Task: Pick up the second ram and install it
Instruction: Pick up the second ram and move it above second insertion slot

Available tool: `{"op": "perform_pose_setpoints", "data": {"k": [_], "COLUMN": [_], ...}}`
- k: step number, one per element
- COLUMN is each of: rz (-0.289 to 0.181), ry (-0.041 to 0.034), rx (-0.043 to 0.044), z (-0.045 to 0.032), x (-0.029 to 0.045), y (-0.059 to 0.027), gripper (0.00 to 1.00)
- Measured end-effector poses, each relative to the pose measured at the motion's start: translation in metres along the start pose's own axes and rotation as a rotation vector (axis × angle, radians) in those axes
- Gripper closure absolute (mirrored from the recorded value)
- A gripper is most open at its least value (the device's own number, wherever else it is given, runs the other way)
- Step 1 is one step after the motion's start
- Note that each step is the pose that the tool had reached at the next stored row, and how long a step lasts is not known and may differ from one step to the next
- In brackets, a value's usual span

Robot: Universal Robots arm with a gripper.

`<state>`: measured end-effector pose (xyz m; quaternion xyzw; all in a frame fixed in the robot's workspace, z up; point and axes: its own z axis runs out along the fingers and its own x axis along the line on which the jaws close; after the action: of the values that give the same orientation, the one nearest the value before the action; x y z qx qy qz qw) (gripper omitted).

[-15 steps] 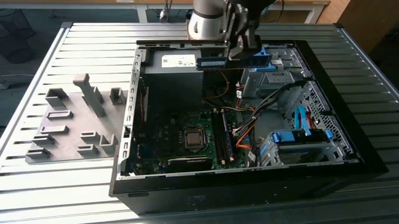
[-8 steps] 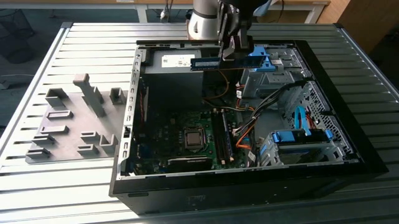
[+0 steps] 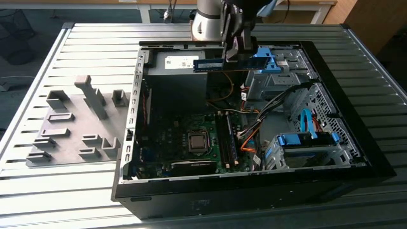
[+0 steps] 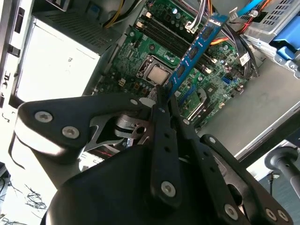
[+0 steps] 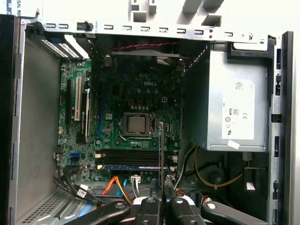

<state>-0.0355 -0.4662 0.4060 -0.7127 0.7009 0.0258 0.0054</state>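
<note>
The second ram (image 3: 210, 64) is a thin blue-green stick with dark chips, held in the air above the open computer case (image 3: 133, 124), over its back end near the power supply. My gripper (image 3: 229, 58) is shut on it near the middle. In the second wrist view the ram (image 4: 194, 51) juts out from the closed fingertips (image 4: 161, 105) over the green motherboard (image 4: 140, 56). In the first wrist view the ram (image 5: 162, 150) shows edge-on, crossing above the long black memory slots (image 5: 136, 157). The slots (image 3: 226, 138) lie on the motherboard, well below the ram.
A grey fixture plate (image 3: 70, 143) with upright blocks lies on the slatted table at the exterior view's left. Inside the case are the silver power supply (image 5: 234, 108), the processor socket (image 5: 136, 124), orange and black cables (image 3: 251, 138) and blue drive brackets (image 3: 305, 140).
</note>
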Motion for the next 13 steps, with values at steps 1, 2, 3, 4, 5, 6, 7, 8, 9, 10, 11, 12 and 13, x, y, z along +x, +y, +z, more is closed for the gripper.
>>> {"op": "perform_pose_setpoints", "data": {"k": [1,2,3,4,5,6,7,8,9,10,11,12,13], "rz": [0.000,0.000,0.000,0.000,0.000,0.000,0.000,0.000,0.000,0.000,0.000,0.000,0.000], "ry": [0.0000,0.0000,0.0000,0.0001,0.0000,0.0000,0.0000,0.0000,0.0000,0.0001,0.0000,0.0000,0.0001], "rx": [0.0000,0.0001,0.0000,0.0000,0.0000,0.0000,0.0000,0.0000,0.0000,0.0000,0.0000,0.0000,0.0000], "z": [0.0000,0.0000,0.0000,0.0000,0.0000,0.0000,0.0000,0.0000,0.0001,0.0001,0.0001,0.0001,0.0001], "x": [0.0000,0.0000,0.0000,0.0000,0.0000,0.0000,0.0000,0.0000,0.0000,0.0000,-0.0001,-0.0001,-0.0001], "y": [0.0002,0.0003,0.0005,0.0007,0.0008,0.0010,0.0014,0.0016,0.0018,0.0026,0.0032,0.0034,0.0039], "gripper": [0.86,0.86,0.86,0.86,0.86,0.86,0.86,0.86,0.86,0.86,0.86,0.86,0.86]}}
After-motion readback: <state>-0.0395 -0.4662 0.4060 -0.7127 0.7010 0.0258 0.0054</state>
